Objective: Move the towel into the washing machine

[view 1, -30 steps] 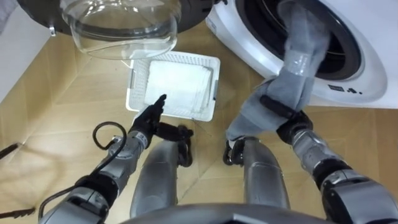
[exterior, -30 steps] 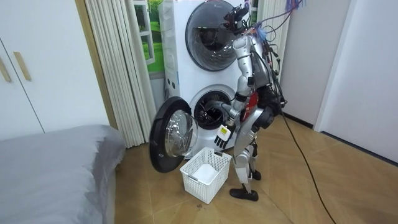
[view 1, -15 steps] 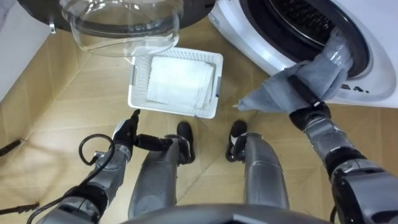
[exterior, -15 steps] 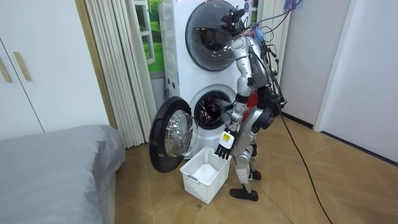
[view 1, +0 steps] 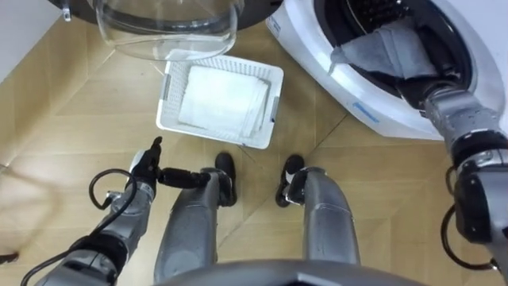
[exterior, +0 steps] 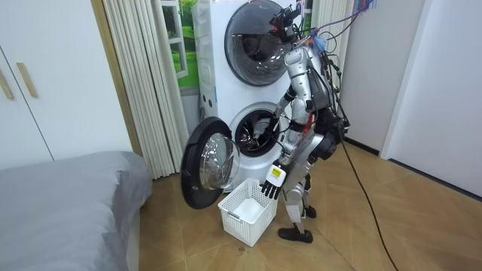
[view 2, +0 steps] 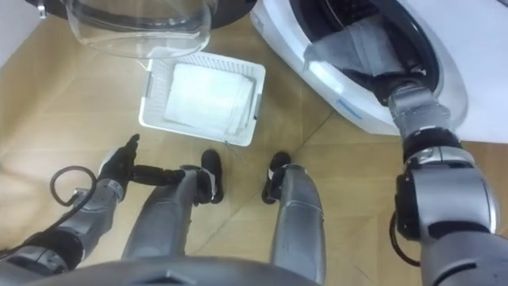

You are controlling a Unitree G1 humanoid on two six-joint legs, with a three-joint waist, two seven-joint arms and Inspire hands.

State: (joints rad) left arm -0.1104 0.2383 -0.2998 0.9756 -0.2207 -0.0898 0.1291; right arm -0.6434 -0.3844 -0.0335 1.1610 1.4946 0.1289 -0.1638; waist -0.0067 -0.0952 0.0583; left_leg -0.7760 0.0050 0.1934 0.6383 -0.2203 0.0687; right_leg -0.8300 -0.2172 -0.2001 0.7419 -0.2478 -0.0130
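A grey towel (view 1: pixel 382 49) lies in the mouth of the lower washing machine (view 1: pixel 373 111), draped over the inner rim of the drum opening at the top right. My right arm (view 1: pixel 454 111) reaches into that opening, and its hand is hidden behind the towel. My left hand (view 1: pixel 148 159) hangs low beside my left leg, fingers straight and holding nothing. In the room view I stand upright facing the washing machine (exterior: pixel 254 135), with the left hand (exterior: pixel 273 179) above the basket.
A white slotted basket (view 1: pixel 165 99) holding a folded white cloth (view 1: pixel 218 99) sits on the wooden floor before my feet. The round glass door (view 1: pixel 167 28) stands open to the left. A grey bed (exterior: pixel 68 203) and curtains are farther off.
The right arm carried the grey towel from hanging outside the opening into the drum mouth. The left hand dropped from near the basket down beside my leg.
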